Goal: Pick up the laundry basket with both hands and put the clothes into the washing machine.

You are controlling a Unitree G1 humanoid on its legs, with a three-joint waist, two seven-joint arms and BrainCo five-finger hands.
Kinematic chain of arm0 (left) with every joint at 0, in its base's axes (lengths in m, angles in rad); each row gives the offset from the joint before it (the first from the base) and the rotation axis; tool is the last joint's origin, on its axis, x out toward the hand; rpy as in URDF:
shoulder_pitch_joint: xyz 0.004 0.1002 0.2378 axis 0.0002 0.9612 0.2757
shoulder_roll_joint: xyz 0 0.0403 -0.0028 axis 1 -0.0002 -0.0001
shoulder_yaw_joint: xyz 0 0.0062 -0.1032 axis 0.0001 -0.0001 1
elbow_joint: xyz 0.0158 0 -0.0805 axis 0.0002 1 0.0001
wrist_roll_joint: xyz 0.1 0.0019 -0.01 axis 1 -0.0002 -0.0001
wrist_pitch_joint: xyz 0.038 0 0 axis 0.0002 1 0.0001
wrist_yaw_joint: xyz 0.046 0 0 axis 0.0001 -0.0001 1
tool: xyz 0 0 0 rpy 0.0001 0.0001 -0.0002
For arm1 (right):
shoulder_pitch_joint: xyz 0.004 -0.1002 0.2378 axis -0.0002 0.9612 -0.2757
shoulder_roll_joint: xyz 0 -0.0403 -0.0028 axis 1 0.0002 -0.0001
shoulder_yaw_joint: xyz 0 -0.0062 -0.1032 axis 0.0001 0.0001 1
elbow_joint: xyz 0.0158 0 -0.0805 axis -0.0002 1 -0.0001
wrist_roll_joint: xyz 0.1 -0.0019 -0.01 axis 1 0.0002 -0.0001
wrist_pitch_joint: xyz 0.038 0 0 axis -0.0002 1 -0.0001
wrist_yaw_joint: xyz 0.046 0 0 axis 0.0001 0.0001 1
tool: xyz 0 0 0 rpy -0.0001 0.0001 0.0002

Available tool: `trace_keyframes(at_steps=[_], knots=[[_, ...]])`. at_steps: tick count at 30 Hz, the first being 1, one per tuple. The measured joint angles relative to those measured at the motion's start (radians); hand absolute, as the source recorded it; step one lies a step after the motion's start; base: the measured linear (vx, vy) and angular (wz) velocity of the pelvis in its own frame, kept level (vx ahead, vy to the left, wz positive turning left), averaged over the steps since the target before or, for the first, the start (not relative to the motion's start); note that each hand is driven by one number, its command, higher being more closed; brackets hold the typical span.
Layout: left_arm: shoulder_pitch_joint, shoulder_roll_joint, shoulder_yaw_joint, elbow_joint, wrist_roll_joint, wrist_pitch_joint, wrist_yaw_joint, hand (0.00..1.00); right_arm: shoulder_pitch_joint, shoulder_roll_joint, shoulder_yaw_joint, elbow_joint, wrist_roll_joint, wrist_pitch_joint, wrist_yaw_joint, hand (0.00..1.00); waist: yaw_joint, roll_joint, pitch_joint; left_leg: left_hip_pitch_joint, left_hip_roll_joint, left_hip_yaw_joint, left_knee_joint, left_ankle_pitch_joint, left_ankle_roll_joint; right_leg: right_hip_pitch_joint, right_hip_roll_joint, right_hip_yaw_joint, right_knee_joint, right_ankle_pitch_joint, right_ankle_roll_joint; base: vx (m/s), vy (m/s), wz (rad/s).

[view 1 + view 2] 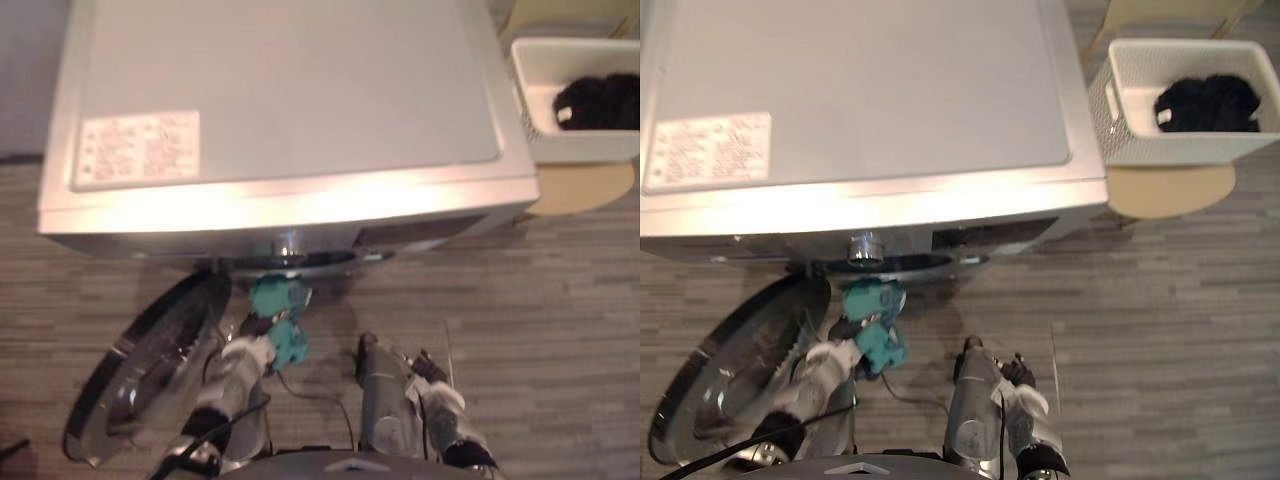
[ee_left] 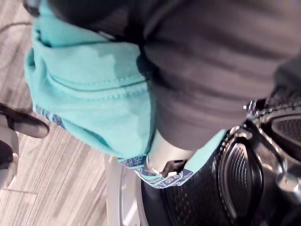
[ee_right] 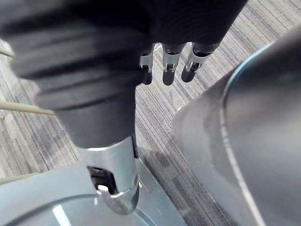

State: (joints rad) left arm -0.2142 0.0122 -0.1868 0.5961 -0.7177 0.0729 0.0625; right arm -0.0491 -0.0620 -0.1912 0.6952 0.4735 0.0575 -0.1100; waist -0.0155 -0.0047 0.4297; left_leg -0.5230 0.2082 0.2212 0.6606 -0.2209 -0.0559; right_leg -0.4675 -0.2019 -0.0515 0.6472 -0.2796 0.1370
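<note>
In the left eye view, the washing machine (image 1: 290,90) ends at its front edge just above our left hand (image 1: 257,326). That hand is clenched on a teal garment (image 1: 278,300) at the drum mouth. The round door (image 1: 150,370) stands open to the left, with bare floor (image 1: 540,330) to the right.

In the right eye view, the white laundry basket (image 1: 1120,130) sits on a round stool (image 1: 1170,190) beside the machine's right corner, with black clothes (image 1: 1207,103) inside.

In the left wrist view, the teal garment is creased and has a patterned hem.

In the right wrist view, our right hand (image 3: 164,66) hangs over the floor, its fingers loose and empty.

washing machine (image 1: 290,90): smooth satin metal | garment (image 2: 94,94): soft matt cloth | laundry basket (image 1: 1115,115): perforated plastic
</note>
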Motion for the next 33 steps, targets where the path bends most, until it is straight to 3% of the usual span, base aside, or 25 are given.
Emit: trace_keyframes(at_steps=[6,13,18,21,27,33], knots=[[-0.234,-0.003,0.002,0.004,-0.029,-0.019,0.052,1.0,-0.074,-0.015,0.036,-0.07,0.035,-0.029,-0.005,0.0,0.0,-0.036,0.063,-0.278,0.055,-0.041,0.225,-0.056,0.01,-0.28,0.021,0.035,0.22,-0.05,-0.008,-0.12,-0.022,-0.11],[-0.379,0.014,0.108,0.029,-0.079,-0.036,0.11,1.0,-0.097,-0.025,0.042,-0.18,0.095,-0.066,-0.032,0.0,0.0,-0.05,0.109,-0.555,0.124,-0.074,0.437,-0.111,0.019,-0.557,0.071,0.071,0.402,-0.079,-0.011,-0.07,-0.032,-0.24],[-0.581,0.125,0.239,0.059,-0.184,-0.053,0.172,1.0,-0.099,-0.017,0.033,-0.251,0.148,-0.121,-0.033,0.0,-0.019,-0.055,0.112,-0.711,0.151,-0.094,0.518,-0.122,0.026,-0.706,0.089,0.078,0.469,-0.078,-0.011,-0.09,-0.036,-0.13],[-0.689,0.201,0.237,0.07,-0.254,-0.058,0.2,1.0,-0.09,-0.019,0.017,-0.231,0.16,-0.126,-0.047,0.0,-0.024,-0.056,0.113,-0.769,0.161,-0.09,0.532,-0.118,0.03,-0.767,0.104,0.091,0.473,-0.064,-0.009,-0.09,-0.042,-0.18],[-0.746,0.235,0.169,0.047,-0.262,-0.075,0.238,1.0,-0.071,-0.015,0.012,-0.199,0.196,-0.122,-0.049,0.0,-0.009,-0.056,0.113,-0.817,0.185,-0.089,0.535,-0.113,0.022,-0.811,0.124,0.092,0.445,-0.035,-0.01,-0.05,-0.026,-0.15],[-1.141,0.374,0.08,0.091,-0.261,-0.075,0.238,1.0,-0.071,0.014,-0.001,-0.215,0.231,-0.12,-0.047,0.0,-0.055,-0.057,0.112,-0.839,0.199,-0.064,0.524,-0.108,0.03,-0.823,0.121,0.091,0.367,0.033,-0.007,-0.07,0.033,-0.21]])
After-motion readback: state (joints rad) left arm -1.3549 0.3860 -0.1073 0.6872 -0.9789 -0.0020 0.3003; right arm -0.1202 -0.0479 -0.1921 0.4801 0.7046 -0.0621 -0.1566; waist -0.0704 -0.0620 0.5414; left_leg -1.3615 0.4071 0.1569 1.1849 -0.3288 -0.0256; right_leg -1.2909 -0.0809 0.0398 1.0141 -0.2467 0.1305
